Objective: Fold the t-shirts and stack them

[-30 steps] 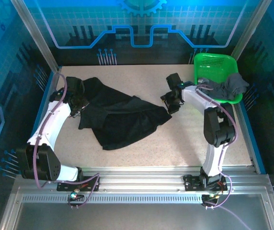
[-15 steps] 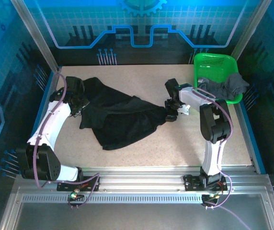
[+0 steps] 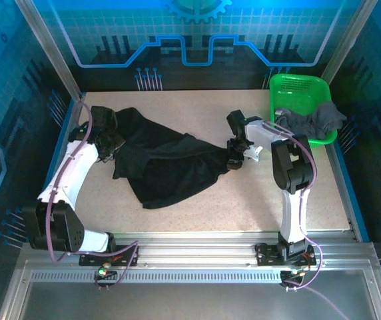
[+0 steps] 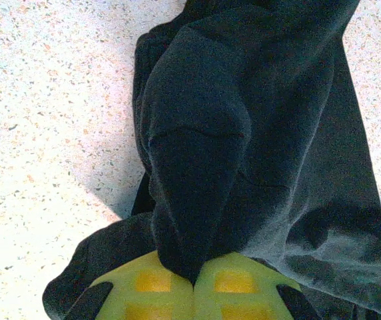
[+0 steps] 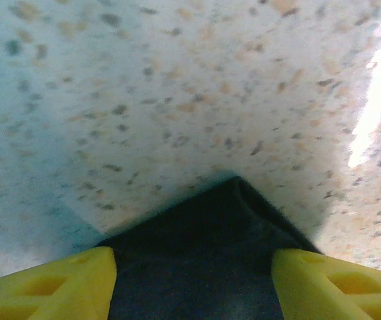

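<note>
Top external view: the black soft-cloth t-shirt [image 3: 167, 167] lies crumpled and unfolded on the speckled beige table [image 3: 197, 110], drawn out between the two arms. The left gripper [image 3: 105, 139] is at its left edge and the right gripper [image 3: 236, 158] is at its right corner. The dark grey soft-cloth t-shirt [image 3: 317, 119] hangs over the rim of the bright green plastic mesh basket [image 3: 296, 81], well apart from the black one.

Left wrist view: the left gripper [image 4: 194, 283] has its yellow fingers [image 4: 152, 290] pressed together, clamped on a ridge of the black cloth.

Right wrist view: the right gripper [image 5: 190, 267] has its yellow fingers [image 5: 57, 283] standing apart. The pointed corner of the black cloth lies on the table between them, not pinched.

Assessment: no fold is made and nothing is stacked. The work appears to be at spreading the first shirt. Both folds, fetching the grey shirt and stacking all remain.
</note>
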